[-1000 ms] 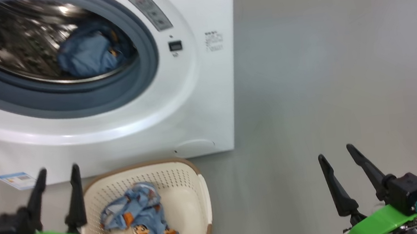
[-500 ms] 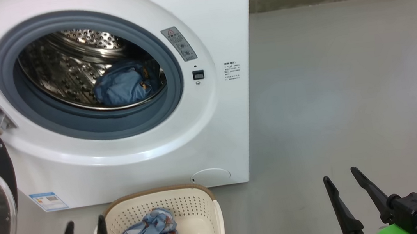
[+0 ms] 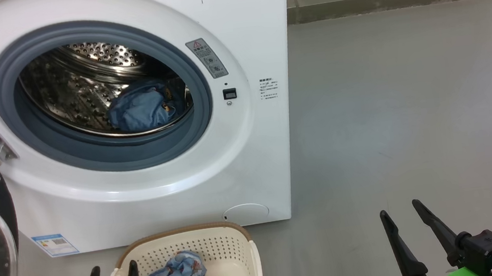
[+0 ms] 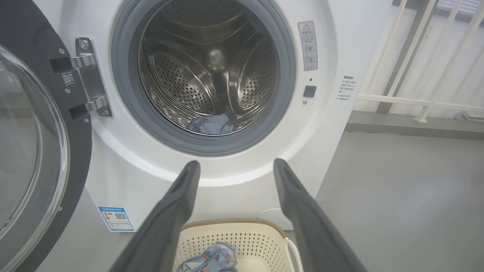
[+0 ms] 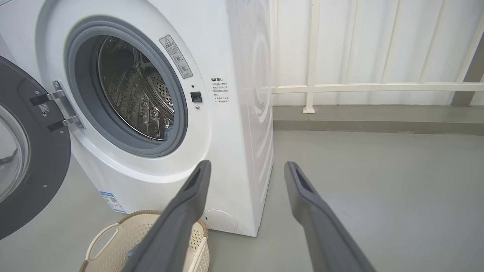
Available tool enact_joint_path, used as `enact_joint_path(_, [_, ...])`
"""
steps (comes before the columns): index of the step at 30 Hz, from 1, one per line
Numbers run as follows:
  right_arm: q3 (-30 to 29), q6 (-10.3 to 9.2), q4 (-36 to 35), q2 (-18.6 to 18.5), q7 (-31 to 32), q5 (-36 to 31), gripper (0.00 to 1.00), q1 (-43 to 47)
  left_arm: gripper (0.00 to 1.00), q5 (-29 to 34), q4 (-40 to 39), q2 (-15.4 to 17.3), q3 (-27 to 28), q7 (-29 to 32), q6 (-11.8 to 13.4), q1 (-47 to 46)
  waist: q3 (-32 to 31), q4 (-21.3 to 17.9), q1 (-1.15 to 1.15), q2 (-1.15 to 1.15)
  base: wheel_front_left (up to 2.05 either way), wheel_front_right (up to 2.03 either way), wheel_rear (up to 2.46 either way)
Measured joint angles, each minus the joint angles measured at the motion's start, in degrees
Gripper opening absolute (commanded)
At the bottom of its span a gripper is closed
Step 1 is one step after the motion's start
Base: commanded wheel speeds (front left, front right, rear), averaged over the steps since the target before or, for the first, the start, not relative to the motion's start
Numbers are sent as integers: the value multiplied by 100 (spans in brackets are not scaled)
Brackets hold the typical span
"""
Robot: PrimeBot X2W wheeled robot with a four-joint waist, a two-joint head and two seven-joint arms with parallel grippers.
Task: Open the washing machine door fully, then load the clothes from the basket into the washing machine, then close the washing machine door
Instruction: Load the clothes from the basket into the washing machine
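Left gripper (image 3: 113, 266) is hanging spread wide by the basket (image 3: 212, 248), holding nothing; right gripper (image 3: 398, 207) — equally spread, empty — is hovering above the floor (image 3: 410, 114).

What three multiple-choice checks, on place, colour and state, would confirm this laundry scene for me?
1. Where is the basket? A: on the floor before the washing machine. B: atop it. C: on a shelf.
2. What colour is the garment in the drum? A: red. B: blue. C: green.
3. The washing machine door is: A: shut. B: taken off. C: swung open.
Answers: 1 A, it stands on the floor; 2 B, blue cloth on steel; 3 C, it hangs aside on its hinge.
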Motion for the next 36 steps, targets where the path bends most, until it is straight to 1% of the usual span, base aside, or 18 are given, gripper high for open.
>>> enact_joint_path(36, [26,0,22,0,0,42,100,-1,100,-1,4,1,-71,-52,7,-1,20,48,0,0,0,0,0])
